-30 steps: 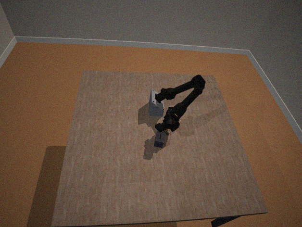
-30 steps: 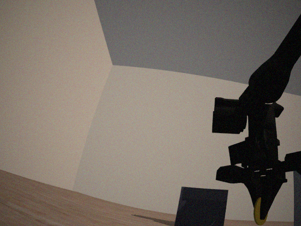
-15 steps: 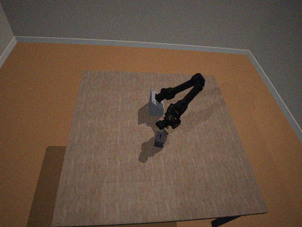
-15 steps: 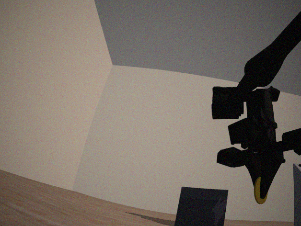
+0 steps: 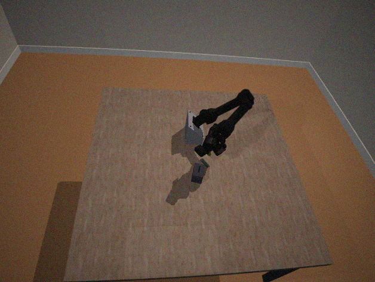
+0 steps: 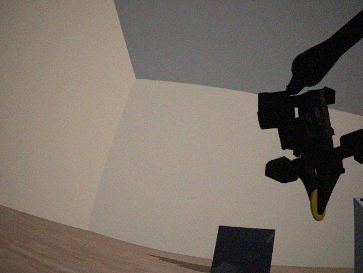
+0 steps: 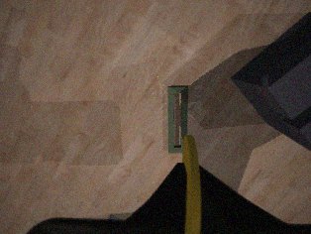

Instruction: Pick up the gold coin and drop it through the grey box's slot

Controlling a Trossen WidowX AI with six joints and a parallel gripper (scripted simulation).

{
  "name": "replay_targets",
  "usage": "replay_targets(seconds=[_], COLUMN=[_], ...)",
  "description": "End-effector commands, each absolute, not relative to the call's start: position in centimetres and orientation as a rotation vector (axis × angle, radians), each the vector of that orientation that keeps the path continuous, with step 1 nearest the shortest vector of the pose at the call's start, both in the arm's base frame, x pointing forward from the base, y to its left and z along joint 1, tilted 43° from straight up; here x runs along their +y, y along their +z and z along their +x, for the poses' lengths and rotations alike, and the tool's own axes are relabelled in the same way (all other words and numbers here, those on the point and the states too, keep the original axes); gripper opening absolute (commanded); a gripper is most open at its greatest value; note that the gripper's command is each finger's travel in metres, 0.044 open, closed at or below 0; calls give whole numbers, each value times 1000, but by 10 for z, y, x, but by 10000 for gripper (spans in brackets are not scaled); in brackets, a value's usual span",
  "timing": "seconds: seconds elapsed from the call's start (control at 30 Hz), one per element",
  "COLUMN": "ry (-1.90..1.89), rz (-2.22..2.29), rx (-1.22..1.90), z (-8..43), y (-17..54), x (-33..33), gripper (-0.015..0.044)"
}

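High above the green holder [image 7: 177, 119], the gripper [image 6: 317, 202] pinches the gold coin [image 6: 314, 205] edge-on.

My arm [image 5: 230, 112] is folded at the elbow, forearm angling down over the worktop [image 5: 136, 196]. I have the end effector [image 6: 318, 202] raised, pointing downward, fingers clamped tight on the coin [image 6: 314, 205], edge-on between them.

Gold coin [image 6: 315, 206] is hanging edge-on — pinched in the gripper [image 6: 318, 202], above the dark-green holder [image 7: 177, 119], whose slot is sitting vacant. Grey box [image 5: 198, 172] is standing just beside holder — lid w/ narrow slot facing up.
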State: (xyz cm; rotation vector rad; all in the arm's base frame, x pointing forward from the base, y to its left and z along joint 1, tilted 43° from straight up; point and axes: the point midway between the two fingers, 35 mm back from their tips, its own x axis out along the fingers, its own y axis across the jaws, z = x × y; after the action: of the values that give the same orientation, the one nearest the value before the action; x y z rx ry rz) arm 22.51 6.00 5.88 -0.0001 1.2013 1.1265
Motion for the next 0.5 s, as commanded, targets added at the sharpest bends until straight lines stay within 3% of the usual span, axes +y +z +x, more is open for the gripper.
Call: replay_targets(seconds=[0.0, 0.47], ry=[1123, 828], rz=[-5, 342], rx=[1202, 1435], z=[225, 219], y=[63, 65], x=[56, 57], gripper=[0, 0])
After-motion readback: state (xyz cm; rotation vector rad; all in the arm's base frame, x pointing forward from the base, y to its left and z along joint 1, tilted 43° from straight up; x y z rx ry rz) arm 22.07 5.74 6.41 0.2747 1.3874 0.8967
